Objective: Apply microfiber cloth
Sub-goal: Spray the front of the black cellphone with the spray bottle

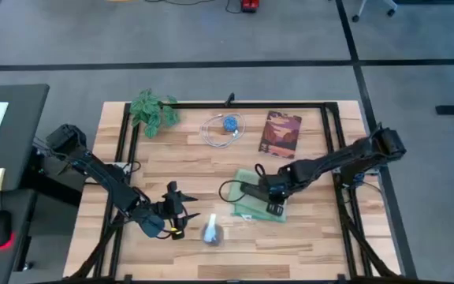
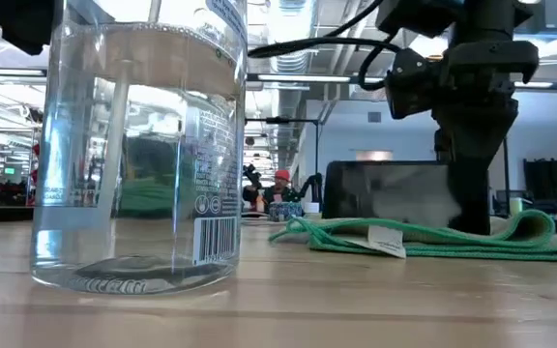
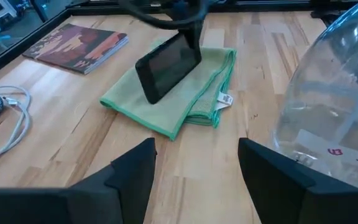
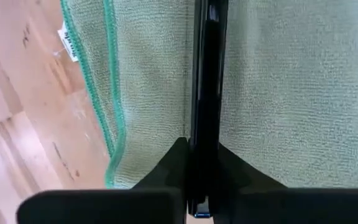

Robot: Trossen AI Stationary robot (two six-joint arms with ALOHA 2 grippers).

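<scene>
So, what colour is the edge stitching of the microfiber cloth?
Darker green than the pale mint microfiber cloth; the right wrist view shows it best.

Bright even overhead light; bottle (image 2: 138, 145) blurred close-up.

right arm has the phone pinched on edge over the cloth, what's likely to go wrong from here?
1. The right tool grips the phone only by its thin edge, tilted on the microfiber cloth; it may slip or tip over.
2. The cloth is folded and loose, so dragging the phone could bunch it.
3. The left tool, open, sits beside the clear bottle; a swing could topple it.
</scene>
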